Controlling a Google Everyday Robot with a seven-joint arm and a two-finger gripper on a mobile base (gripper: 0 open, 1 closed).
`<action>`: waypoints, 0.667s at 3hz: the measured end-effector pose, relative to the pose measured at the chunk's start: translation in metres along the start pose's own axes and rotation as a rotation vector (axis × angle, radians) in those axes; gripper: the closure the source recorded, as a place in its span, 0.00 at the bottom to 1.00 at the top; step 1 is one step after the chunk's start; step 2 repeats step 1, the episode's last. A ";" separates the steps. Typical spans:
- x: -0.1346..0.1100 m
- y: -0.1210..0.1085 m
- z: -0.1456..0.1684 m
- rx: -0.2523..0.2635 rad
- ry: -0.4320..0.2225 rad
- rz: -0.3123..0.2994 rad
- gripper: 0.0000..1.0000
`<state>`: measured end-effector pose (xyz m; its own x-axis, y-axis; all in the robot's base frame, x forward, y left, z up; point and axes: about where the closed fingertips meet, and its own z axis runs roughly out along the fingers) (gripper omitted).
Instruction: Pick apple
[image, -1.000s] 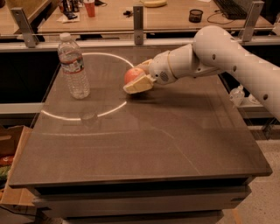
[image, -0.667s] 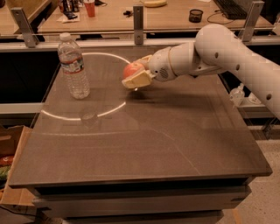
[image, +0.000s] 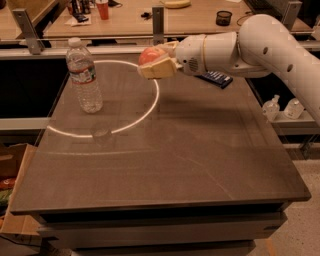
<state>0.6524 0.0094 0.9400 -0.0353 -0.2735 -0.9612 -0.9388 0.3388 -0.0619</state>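
Note:
The apple (image: 151, 54) is a round red-orange fruit held between the cream fingers (image: 159, 69) of my gripper (image: 155, 60). The gripper is shut on it and holds it in the air, well above the brown table (image: 200, 150), over the far part of the light ring. My white arm (image: 260, 45) reaches in from the right. The lower half of the apple is hidden by the near finger.
A clear water bottle (image: 83, 76) stands upright at the table's far left, on the bright light ring (image: 125, 125). A dark flat device (image: 216, 79) lies under the arm. Two small bottles (image: 281, 107) stand on a shelf to the right. A cluttered bench runs behind.
My gripper has lifted the apple off the table and carried it upward, away from the surface. The bottle has not moved.

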 end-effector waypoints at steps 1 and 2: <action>-0.006 0.000 -0.001 -0.001 -0.016 0.001 1.00; -0.006 0.000 -0.001 -0.001 -0.016 0.001 1.00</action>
